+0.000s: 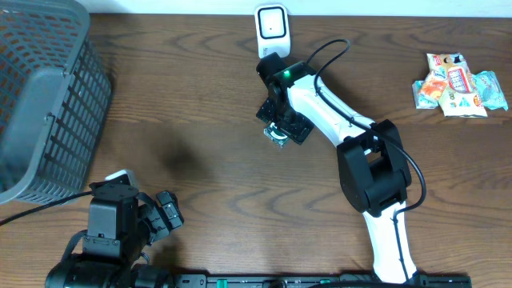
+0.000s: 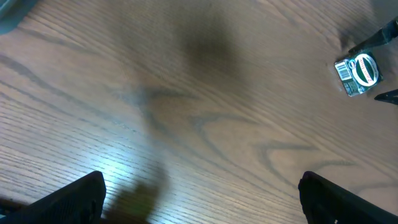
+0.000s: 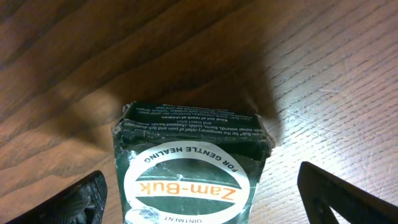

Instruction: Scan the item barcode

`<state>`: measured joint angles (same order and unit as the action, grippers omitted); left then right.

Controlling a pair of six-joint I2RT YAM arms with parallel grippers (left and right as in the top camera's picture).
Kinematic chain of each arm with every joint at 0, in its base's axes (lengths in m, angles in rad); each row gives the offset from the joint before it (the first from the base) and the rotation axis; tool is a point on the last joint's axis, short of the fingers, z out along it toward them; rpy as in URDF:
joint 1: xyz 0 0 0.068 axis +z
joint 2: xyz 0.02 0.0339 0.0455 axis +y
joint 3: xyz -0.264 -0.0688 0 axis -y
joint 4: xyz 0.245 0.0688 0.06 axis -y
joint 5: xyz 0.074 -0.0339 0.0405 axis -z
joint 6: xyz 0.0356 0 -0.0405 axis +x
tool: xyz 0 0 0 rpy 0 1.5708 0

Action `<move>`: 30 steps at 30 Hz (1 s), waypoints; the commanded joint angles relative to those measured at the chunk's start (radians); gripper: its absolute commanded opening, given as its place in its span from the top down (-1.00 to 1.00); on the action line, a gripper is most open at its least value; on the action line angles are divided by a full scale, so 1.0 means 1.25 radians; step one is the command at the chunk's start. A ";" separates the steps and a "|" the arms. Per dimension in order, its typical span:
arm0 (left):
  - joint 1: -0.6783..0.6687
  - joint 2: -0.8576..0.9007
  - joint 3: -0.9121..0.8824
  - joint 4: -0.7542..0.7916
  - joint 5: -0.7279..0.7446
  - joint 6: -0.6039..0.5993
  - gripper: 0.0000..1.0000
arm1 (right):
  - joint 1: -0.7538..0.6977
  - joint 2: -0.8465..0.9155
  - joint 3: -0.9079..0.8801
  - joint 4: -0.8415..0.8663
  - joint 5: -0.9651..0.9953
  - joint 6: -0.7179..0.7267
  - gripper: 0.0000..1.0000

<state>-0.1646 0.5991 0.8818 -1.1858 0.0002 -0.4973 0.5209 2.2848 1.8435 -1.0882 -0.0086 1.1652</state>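
Observation:
The item is a small dark green Zam-Buk ointment box (image 3: 186, 168) lying on the wooden table, also seen in the overhead view (image 1: 278, 138) and far right in the left wrist view (image 2: 356, 74). My right gripper (image 3: 205, 205) hangs over it, open, with one finger on each side of the box and a gap to both. The white barcode scanner (image 1: 271, 24) stands at the table's back edge, just behind the right arm. My left gripper (image 2: 202, 205) is open over bare wood near the front left (image 1: 164, 212), holding nothing.
A grey mesh basket (image 1: 48, 104) fills the back left corner. Several colourful snack packets (image 1: 460, 84) lie at the back right. The right arm's base (image 1: 346, 281) stands right of centre.

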 commanded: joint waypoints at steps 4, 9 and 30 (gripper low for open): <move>0.002 -0.003 -0.001 -0.002 -0.007 0.002 -0.96 | -0.004 0.044 -0.006 0.000 -0.010 -0.005 -0.85; 0.002 -0.003 -0.001 -0.002 -0.007 0.002 -0.95 | -0.004 0.052 -0.006 0.010 -0.041 -0.018 -0.81; 0.002 -0.003 -0.001 -0.002 -0.007 0.002 -0.96 | -0.002 0.052 -0.006 0.004 0.005 -0.018 -0.96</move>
<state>-0.1646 0.5991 0.8818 -1.1854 0.0006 -0.4973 0.5209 2.3241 1.8442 -1.0801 -0.0273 1.1419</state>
